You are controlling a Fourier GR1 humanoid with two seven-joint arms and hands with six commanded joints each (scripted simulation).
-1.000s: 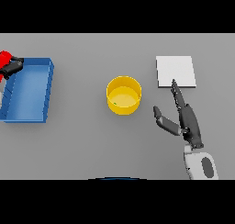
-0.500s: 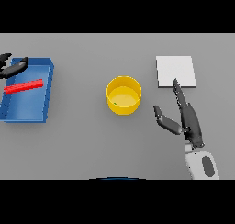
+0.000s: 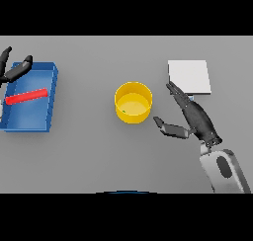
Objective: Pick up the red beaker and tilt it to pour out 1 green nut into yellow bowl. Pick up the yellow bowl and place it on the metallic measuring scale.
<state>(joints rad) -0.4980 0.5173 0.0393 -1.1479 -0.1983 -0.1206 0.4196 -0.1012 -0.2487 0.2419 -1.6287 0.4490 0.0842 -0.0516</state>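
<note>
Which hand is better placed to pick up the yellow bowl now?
The right hand. It lies open just beside the yellow bowl, and the measuring scale is on that same side. The left hand is far away, at the blue tray.

Red beaker (image 3: 27,96) lies on its side — yellow bowl (image 3: 133,102) upright, well left of metallic scale (image 3: 189,77).

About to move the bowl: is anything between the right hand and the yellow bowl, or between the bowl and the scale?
Nothing visible. The right hand sits beside the yellow bowl, with bare table up to the scale.
</note>
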